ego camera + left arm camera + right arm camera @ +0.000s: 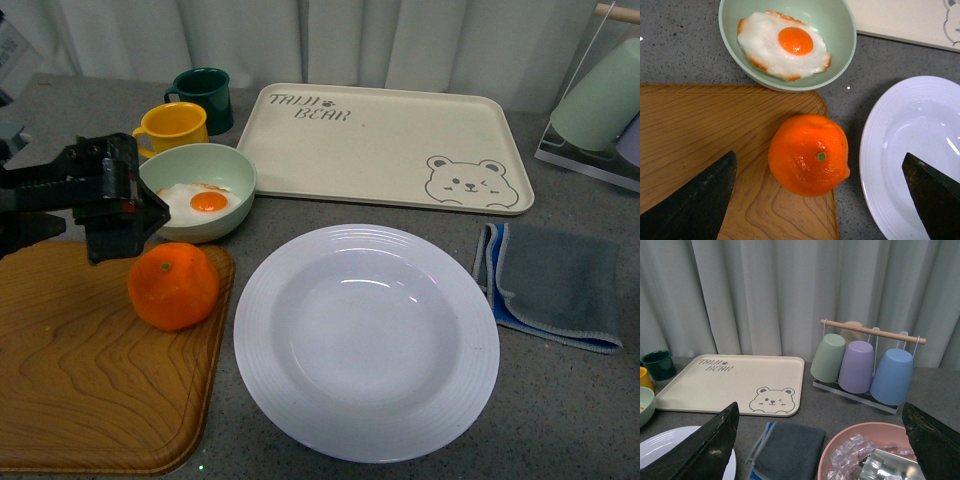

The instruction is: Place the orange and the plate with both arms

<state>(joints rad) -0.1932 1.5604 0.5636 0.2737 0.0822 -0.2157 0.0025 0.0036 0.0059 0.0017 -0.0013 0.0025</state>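
Note:
The orange (173, 285) sits on the right edge of a wooden board (70, 380); in the left wrist view the orange (809, 155) shows its green stem dot. The white plate (366, 340) lies on the grey table to the orange's right and shows in the left wrist view (912, 150) and partly in the right wrist view (670, 440). My left gripper (122, 228) hovers open just above and behind the orange; its fingers (695, 200) straddle it with gaps on both sides. My right gripper (820, 450) is open, empty, away from both, and out of the front view.
A pale green bowl with a fried egg (200, 190), a yellow mug (172, 126) and a dark green mug (204, 97) stand behind the board. A cream bear tray (385, 145), a grey cloth (555, 282), a cup rack (865, 365) and a pink bowl of ice (875, 455) are to the right.

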